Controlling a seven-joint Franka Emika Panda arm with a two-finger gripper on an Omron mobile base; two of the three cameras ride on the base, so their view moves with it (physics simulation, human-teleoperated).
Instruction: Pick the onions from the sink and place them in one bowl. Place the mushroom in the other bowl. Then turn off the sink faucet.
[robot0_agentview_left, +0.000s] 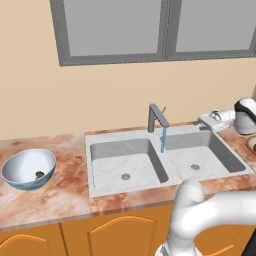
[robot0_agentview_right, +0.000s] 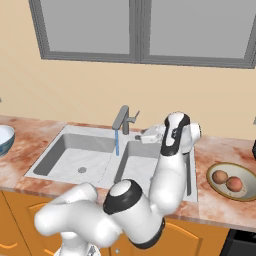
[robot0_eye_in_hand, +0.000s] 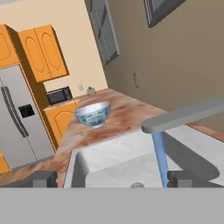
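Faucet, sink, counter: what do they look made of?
Faucet: probably brushed metal, plain matte grey. Sink: pale speckled grey-white, stone or composite rather than steel, no shine. Counter: reddish mottled veining with a soft sheen, likely polished marble or granite.

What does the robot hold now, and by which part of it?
Nothing. The gripper is open, its fingers apart with only the sink and water stream ahead.

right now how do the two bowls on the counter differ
The blue-and-white bowl sits left of the sink; the tan bowl sits right of it. The blue-and-white bowl is deep, glossy white inside; the tan bowl is shallow with a brownish rim. The blue-and-white bowl holds the small dark mushroom; the tan bowl holds two orange-brown onions. Both stand upright on the marbled counter.
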